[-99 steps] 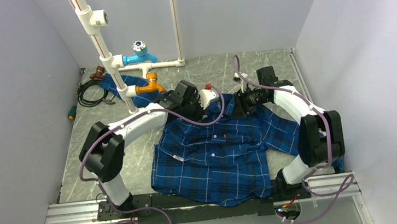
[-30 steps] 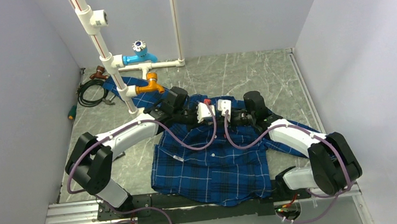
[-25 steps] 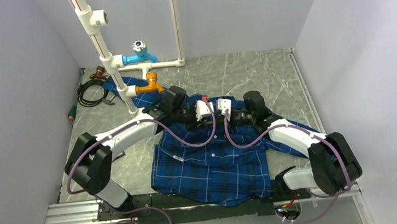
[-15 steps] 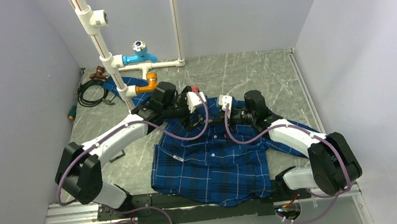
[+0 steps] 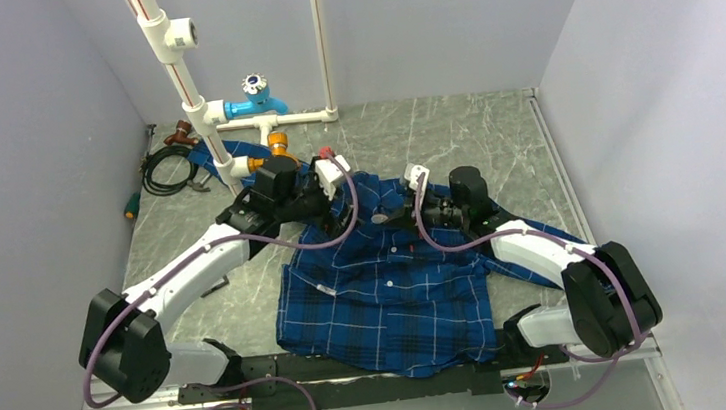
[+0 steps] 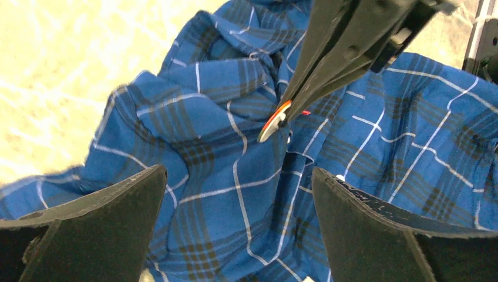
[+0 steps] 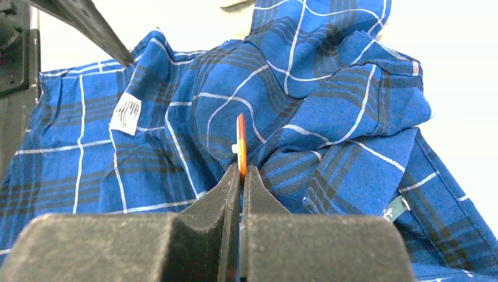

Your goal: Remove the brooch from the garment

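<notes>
Entry 1, nearest the arm bases: the garment [image 5: 388, 293], a blue plaid shirt, is laid spread on the grey table [image 5: 493, 132]. Its hem is turned towards the bases and its collar end is bunched into folds on the far side. A white label [image 7: 125, 113] is seen on the cloth beside those folds.

Entry 2: the right gripper [image 7: 241, 174] is pressed tight on the brooch [image 7: 241, 144]. The brooch is held upright and edge-on, orange-rimmed, at the bunched cloth by the collar. Whether it is fastened to the cloth cannot be told.

Entry 3: the left gripper [image 6: 238, 173] is spread wide with nothing between its fingers. It is held over the shirt near the right gripper, without touching it.

Entry 4, farthest: a pipe frame [image 5: 167, 33] is noted, with a blue valve [image 5: 254, 105], an orange fitting [image 5: 279, 141] and a black cable coil [image 5: 167, 169].
</notes>
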Controlling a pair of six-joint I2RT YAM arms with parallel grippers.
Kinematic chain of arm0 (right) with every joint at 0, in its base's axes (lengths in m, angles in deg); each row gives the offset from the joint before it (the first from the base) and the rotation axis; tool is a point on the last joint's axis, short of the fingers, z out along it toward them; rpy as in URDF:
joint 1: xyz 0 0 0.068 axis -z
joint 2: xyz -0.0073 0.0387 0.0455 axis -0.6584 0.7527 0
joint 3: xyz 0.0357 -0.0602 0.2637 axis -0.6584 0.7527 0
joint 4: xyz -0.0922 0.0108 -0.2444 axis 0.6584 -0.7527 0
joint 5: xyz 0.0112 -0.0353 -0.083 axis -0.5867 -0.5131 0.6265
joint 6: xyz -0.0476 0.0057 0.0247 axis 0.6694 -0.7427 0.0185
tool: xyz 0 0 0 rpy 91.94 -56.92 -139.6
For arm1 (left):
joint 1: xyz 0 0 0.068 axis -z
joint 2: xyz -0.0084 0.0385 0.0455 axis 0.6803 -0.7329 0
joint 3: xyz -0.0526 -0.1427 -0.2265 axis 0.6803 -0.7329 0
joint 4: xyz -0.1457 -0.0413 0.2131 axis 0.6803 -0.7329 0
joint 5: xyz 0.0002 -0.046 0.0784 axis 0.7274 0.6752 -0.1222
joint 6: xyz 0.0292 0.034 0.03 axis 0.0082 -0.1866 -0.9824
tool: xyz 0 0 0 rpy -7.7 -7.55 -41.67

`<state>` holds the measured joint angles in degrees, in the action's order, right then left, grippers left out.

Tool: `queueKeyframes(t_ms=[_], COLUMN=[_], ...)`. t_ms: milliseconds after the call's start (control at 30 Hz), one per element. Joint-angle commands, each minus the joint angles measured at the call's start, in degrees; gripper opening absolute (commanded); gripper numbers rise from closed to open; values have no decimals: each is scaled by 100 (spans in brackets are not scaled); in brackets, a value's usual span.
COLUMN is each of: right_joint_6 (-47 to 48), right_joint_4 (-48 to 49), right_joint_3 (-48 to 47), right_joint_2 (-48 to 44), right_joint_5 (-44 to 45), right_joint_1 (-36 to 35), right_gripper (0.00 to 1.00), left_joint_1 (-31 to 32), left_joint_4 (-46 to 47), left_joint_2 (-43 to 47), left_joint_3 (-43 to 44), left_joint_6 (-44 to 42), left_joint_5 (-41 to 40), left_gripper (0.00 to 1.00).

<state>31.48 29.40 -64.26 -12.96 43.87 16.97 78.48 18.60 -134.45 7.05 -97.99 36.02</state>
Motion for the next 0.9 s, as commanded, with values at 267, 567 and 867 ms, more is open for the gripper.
queueKeyframes(t_ms=[267, 567, 867], right_joint_6=[-2068, -2267, -2215], right_joint_4=[780, 858, 861], right_joint_3=[-97, -62, -17], right_joint_2=[268, 281, 218], right_joint_5=[88, -101, -307], right_joint_1=[9, 12, 13], right_gripper=[0, 0, 0], left_joint_1=[207, 278, 275], left_joint_4=[1234, 1848, 1937], left_joint_2=[12, -511, -661], left_joint_3=[-612, -560, -570], left_joint_6=[772, 983, 911], left_joint_5=[-586, -318, -32], left_gripper=[100, 73, 60])
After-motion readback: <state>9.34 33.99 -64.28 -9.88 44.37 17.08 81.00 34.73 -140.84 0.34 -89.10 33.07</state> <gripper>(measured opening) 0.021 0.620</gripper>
